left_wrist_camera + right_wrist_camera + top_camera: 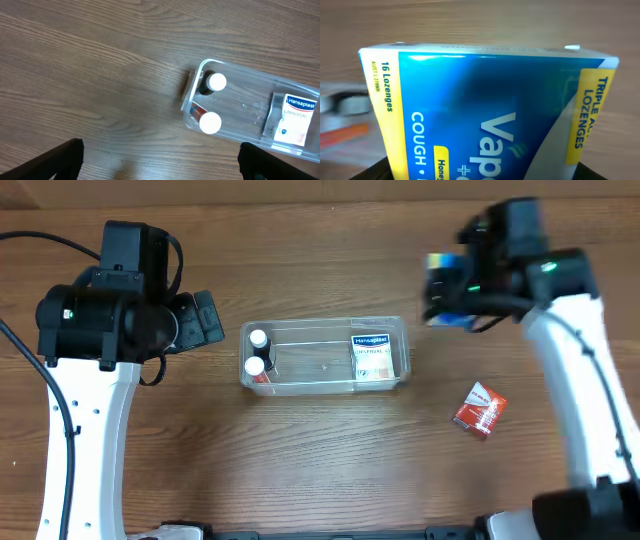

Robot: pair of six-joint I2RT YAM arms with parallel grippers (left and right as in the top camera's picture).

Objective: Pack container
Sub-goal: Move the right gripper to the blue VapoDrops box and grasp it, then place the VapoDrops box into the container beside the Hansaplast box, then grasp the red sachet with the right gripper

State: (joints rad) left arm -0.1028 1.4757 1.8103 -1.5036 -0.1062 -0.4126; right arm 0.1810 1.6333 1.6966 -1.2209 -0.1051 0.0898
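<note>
While in the right tool, blue lozenge box near container.

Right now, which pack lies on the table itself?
The red pack; the Hansaplast box sits inside the container, the blue lozenge box is in the right gripper.

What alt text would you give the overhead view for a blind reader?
A clear container on the table holds two white-capped bottles at its left end and a plaster box at its right. The right gripper holds a blue box beyond the right end, near a red packet lying loose; the left gripper is empty.
</note>
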